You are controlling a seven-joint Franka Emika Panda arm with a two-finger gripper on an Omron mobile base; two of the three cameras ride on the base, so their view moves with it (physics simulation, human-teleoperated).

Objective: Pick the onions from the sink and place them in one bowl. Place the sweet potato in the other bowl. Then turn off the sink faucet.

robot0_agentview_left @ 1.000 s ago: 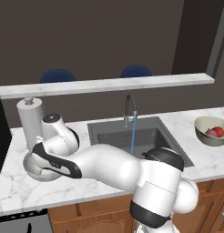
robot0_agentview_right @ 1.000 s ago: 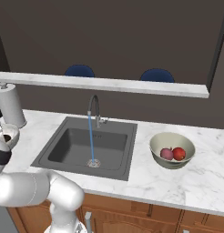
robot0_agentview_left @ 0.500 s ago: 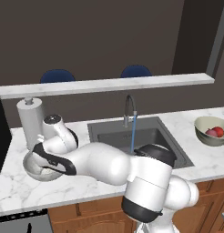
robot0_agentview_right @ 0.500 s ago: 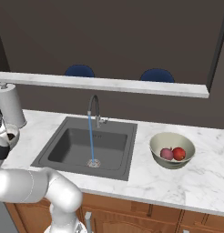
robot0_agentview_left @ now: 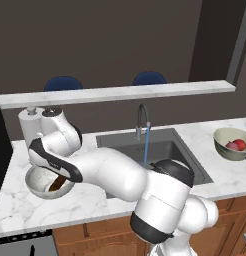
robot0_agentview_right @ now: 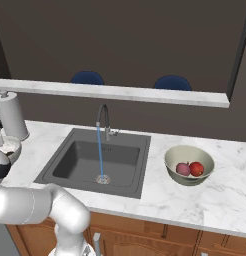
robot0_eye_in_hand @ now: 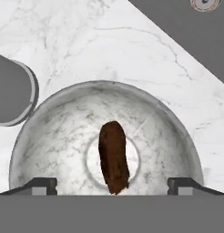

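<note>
Left base view: arm reached left over grey bowl; tap ran into sink.
Right base view: two onions lay in beige bowl.
Hand view: gripper open, fingers wide apart; sweet potato lay on grey bowl's floor, untouched.

Two bowls, two onions, one sweet potato, one sink, one faucet, one paper towel roll.

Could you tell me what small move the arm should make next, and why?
Probably lift the hand straight up, clear of the mottled bowl. Its fingers stand wide apart and the sweet potato lies loose on the bowl's floor. Both onions sit in the olive bowl, and the faucet runs, so the tap comes next.
</note>
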